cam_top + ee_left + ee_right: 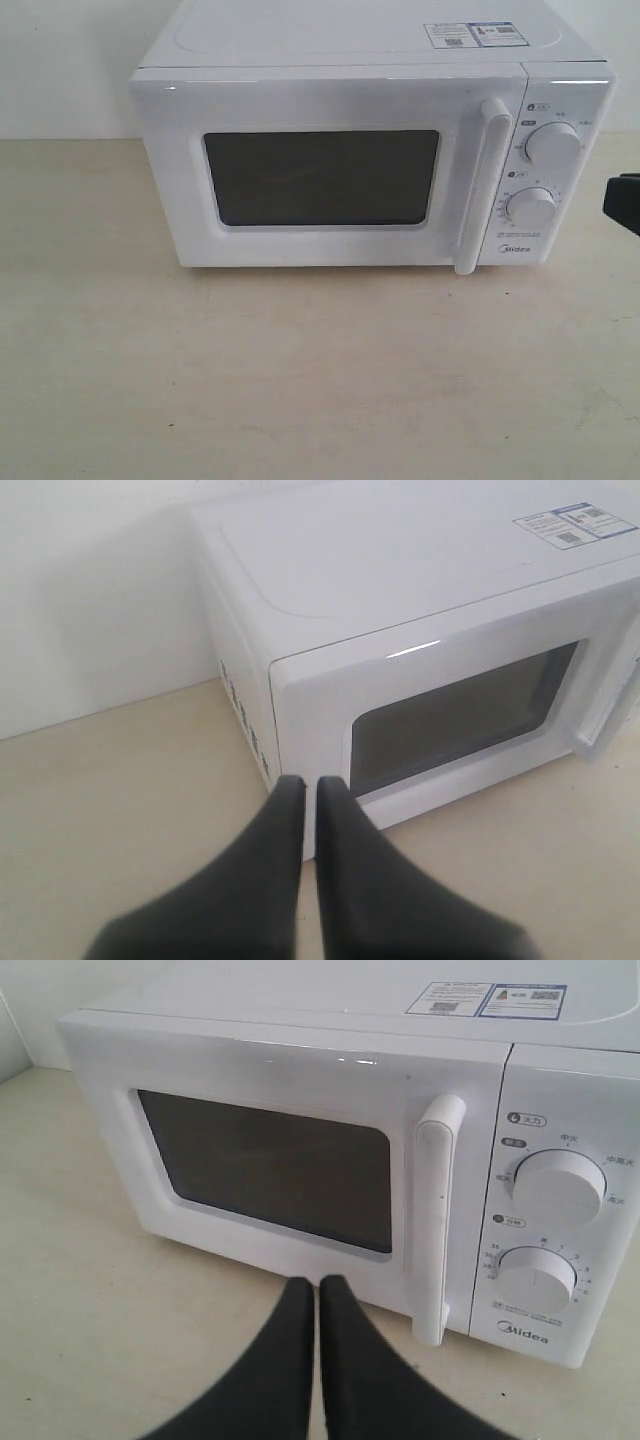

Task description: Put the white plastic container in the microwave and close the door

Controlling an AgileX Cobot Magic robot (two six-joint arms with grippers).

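Leftward, open table [90,330] stretches from the microwave [330,35] out to the edge of the exterior view, and a broad strip of it runs free along the whole front. A pale wall [60,60] stands close behind.

My left pincer [302,785] hangs well away from the microwave, pointing toward its left front corner. Its two dark fingers [270,860] are drawn together with only a thin slit between them, and they grip nothing. The tips do not touch the casing.

The microwave sits squarely on the table toward the back, and the door [330,105] lies flush against the body. Its dark window [320,178] hides the cavity, so I cannot tell whether the white plastic container is inside. No view shows it outside. The vertical handle [483,185] stands just right of the window, then come the two dials [552,143], one above the other. Stickers [470,34] lie on the top's right front.

My right pincer [318,1285] is pinched together too, empty, aimed at the door's lower edge left of the handle. In the exterior view it shows only as a black part at the right edge, apart from the microwave.
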